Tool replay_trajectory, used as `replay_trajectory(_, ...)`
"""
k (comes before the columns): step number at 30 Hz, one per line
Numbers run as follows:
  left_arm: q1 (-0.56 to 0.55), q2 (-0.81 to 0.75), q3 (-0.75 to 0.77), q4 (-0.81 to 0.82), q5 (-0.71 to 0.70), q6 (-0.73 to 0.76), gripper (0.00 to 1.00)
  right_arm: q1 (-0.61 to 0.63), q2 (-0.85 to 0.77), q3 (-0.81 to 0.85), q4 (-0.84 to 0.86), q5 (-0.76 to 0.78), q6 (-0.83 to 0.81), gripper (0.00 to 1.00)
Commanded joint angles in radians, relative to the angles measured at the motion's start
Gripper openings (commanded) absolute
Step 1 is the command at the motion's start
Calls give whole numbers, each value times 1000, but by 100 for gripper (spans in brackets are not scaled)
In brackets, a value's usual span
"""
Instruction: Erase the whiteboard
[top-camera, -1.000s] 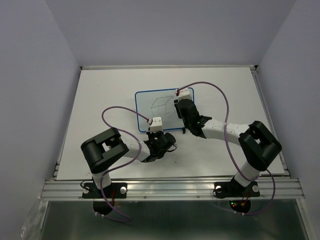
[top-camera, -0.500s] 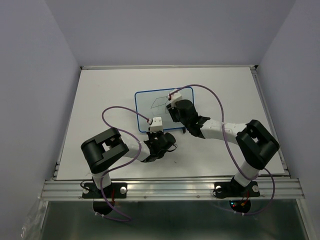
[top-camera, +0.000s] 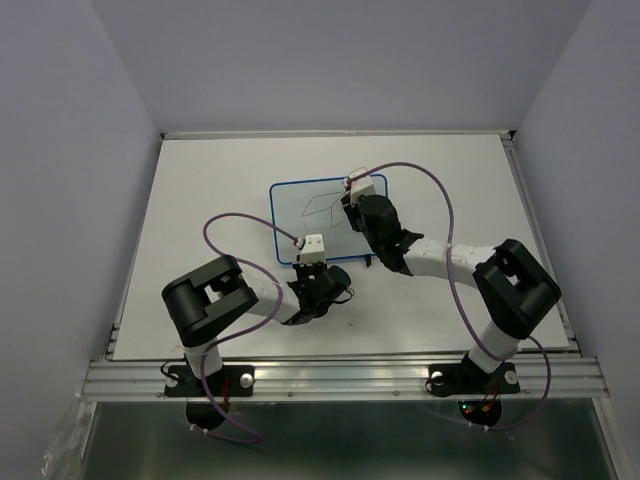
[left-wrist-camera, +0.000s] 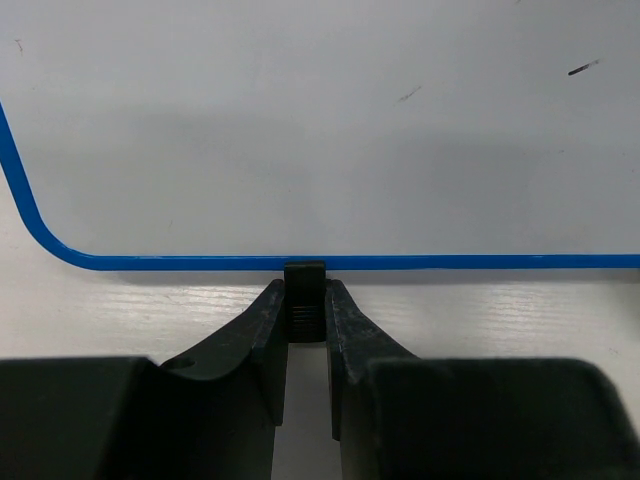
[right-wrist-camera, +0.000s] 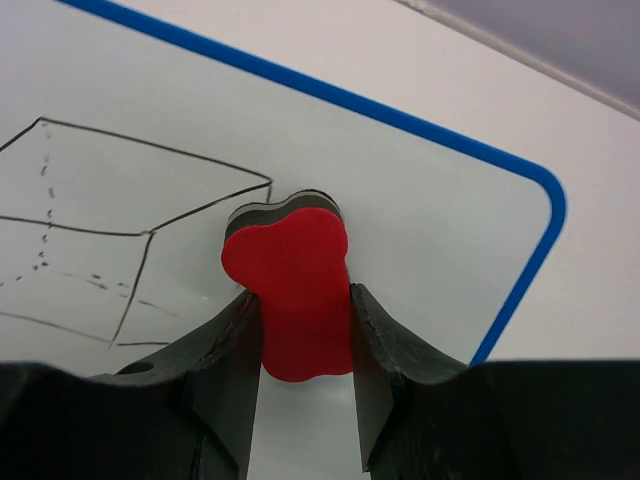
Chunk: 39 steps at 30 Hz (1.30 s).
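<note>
The whiteboard (top-camera: 300, 215), white with a thin blue rim, stands tilted at mid-table. A black line drawing of a box (right-wrist-camera: 110, 210) is on it. My right gripper (right-wrist-camera: 305, 300) is shut on the red eraser (right-wrist-camera: 295, 285) and presses it on the board's right part, just right of the drawing. In the top view the right gripper (top-camera: 352, 212) sits over the board's right half. My left gripper (left-wrist-camera: 305, 310) is shut on the board's small black foot (left-wrist-camera: 304, 285) at the near rim (left-wrist-camera: 450, 262); in the top view it (top-camera: 312, 270) is at the board's near edge.
The white table (top-camera: 210, 180) has a metal rail (top-camera: 340, 375) along its near edge and walls on three sides. Purple cables (top-camera: 440, 195) arch over both arms. A few faint black marks (left-wrist-camera: 585, 68) remain on the board's near part.
My right gripper swept left over the board with the eraser, then back right toward the rim. The left arm has not moved.
</note>
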Motion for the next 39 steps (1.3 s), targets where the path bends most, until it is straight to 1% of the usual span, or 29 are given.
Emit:
replay_trajectory(1, 10, 60, -35, -44, 132, -23, 0, -25, -36, 4, 111, 69, -27, 1)
replay_trajectory(6, 10, 54, -40, -44, 127, -26, 0, -25, -36, -11, 95, 50, -17, 1)
replay_trajectory(8, 10, 52, -40, -44, 127, -26, 0, -25, -36, -19, 60, 29, -4, 1)
replay_trajectory(12, 10, 51, -41, -43, 126, -26, 0, -25, -50, -77, 45, -98, 63, 1)
replay_trajectory(16, 10, 54, -41, -43, 127, -26, 0, -25, -50, -105, 45, -85, 62, 1)
replay_trajectory(21, 10, 59, -37, -43, 129, -23, 0, -25, -84, -117, 54, -183, 49, 1)
replay_trajectory(24, 10, 57, -40, -41, 127, -23, 0, -25, -108, -107, 57, -163, 23, 1)
replay_trajectory(28, 10, 56, -41, -43, 124, -23, 0, -45, -108, -51, 52, -117, 2, 1)
replay_trajectory(32, 10, 57, -41, -43, 124, -25, 0, -67, -70, 5, 46, -93, -17, 1)
replay_trajectory(35, 10, 60, -40, -43, 124, -23, 0, -79, -44, 41, 45, -102, -33, 1)
replay_trajectory(39, 10, 62, -40, -43, 124, -23, 0, -79, -19, 50, 37, -83, -37, 1)
